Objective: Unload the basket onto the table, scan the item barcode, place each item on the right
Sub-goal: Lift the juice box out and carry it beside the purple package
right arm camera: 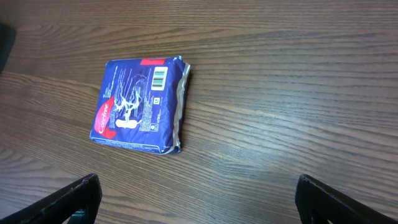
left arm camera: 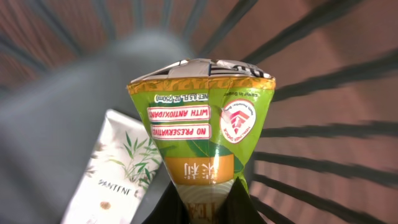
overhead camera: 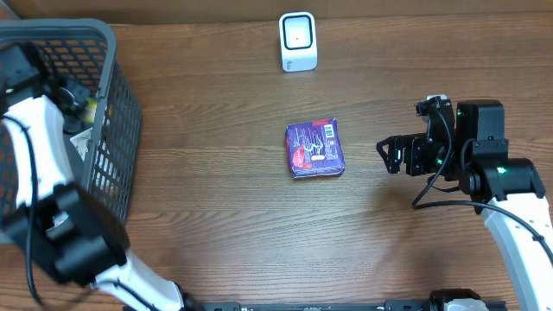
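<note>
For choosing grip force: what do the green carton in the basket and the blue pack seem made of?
The green carton: probably coated paperboard, slightly glossy; folded top seam, sharp creases.
The blue pack: likely thin plastic film, glossy; crinkled sealed edge.

A: The right arm (overhead camera: pixel 510 194), right of the purple packet (overhead camera: pixel 314 149)?
B: White links, black joint housings, a black cable (overhead camera: pixel 429 198) looping out, tiny green lights (overhead camera: pixel 499 170).
A: And the left arm (overhead camera: pixel 39 147), left of the packet?
B: Same white-and-black build.
</note>
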